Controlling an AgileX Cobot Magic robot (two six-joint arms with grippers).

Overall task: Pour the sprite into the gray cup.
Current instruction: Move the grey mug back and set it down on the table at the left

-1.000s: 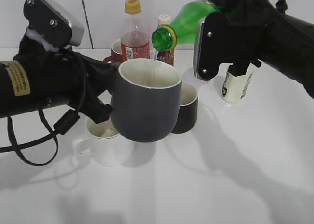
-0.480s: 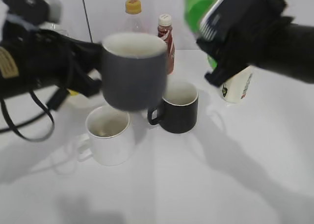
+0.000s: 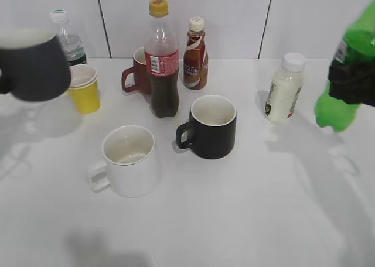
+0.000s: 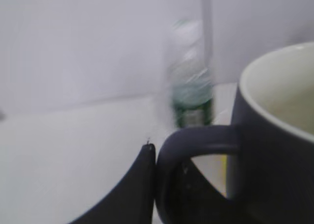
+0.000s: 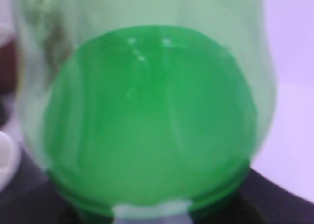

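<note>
The gray cup [image 3: 32, 65] hangs in the air at the far left, upright and blurred, in front of a water bottle. My left gripper [image 4: 156, 184] is shut on its loop handle [image 4: 196, 138]; in the exterior view the gripper is almost wholly off the left edge. The cup's cream inside [image 4: 289, 91] shows in the left wrist view. The sprite [image 3: 344, 106] is near upright at the right edge, its top cut off. My right gripper [image 3: 353, 82] is shut around its body. The green bottle [image 5: 147, 121] fills the right wrist view.
On the white table stand a red-labelled cola bottle [image 3: 161, 62], a brown sauce bottle [image 3: 196, 53], a red mug [image 3: 136, 74], a black mug [image 3: 212, 126], a white mug [image 3: 126, 161], a yellow cup [image 3: 84, 88], a water bottle [image 3: 67, 41] and a white bottle [image 3: 285, 88].
The sprite has gone from tipped over the cup to near upright and moved to the right edge. The gray cup has moved from the middle to the far left.
</note>
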